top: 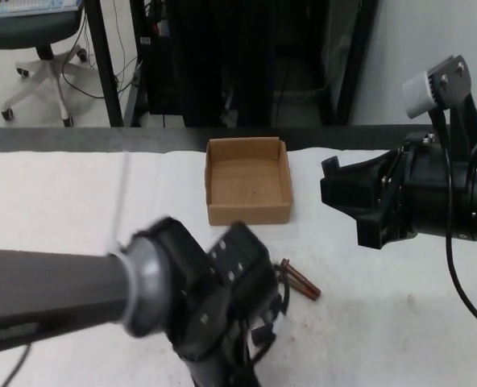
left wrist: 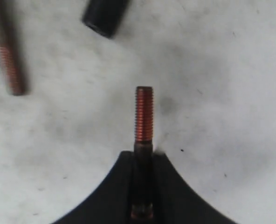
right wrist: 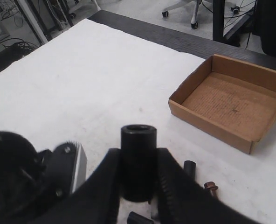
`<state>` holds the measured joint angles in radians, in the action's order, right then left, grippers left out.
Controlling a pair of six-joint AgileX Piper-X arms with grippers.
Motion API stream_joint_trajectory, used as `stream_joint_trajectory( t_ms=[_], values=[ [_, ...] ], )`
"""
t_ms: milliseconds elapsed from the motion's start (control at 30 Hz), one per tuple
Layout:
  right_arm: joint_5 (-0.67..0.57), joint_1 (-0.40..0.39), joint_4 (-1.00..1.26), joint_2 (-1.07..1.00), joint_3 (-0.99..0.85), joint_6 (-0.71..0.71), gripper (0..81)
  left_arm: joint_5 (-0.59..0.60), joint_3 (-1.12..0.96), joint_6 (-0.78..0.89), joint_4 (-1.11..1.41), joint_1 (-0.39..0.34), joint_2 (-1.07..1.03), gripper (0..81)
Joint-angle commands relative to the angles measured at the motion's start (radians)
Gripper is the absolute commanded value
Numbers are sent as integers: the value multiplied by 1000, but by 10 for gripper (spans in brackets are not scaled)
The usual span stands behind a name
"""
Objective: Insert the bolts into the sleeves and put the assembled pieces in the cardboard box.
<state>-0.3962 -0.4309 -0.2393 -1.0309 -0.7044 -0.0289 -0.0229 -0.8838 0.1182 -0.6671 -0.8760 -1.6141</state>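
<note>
Left tool (left wrist: 144, 156) grips a copper-threaded bolt (left wrist: 144, 114), right tool (right wrist: 138, 154) a black sleeve (right wrist: 138, 161); cardboard box (top: 248, 211) lies open-topped.

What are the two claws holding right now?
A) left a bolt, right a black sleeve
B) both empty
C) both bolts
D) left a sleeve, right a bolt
A: the left gripper pinches a threaded bolt, the right gripper a black sleeve.

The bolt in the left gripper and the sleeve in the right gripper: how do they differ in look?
The bolt is copper-red; the sleeve is black. The bolt's free end is threaded, while the sleeve's side is smooth. The bolt ends in a closed tip, the sleeve in an open hole. Both are clamped, the bolt in the left gripper, the sleeve in the right gripper, and each sticks out beyond its gripper.
</note>
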Motion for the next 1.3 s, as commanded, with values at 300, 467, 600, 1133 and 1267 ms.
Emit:
stream_joint_trajectory(
  t_ms=[300,467,600,1133,1267],
  values=[
    [-7,3,4,63,-12,-31,8,-148,13,1324,65,272,162,3],
    [-7,3,4,116,-12,-31,8,-135,68,1864,49,291,161,3],
    [-7,3,4,137,-12,-31,8,-60,121,2227,49,284,162,3],
    [-7,3,4,140,-12,-31,8,-73,232,2234,110,289,156,62],
    [-7,3,4,140,-12,-31,8,-103,232,2173,236,289,156,338]
  ],
)
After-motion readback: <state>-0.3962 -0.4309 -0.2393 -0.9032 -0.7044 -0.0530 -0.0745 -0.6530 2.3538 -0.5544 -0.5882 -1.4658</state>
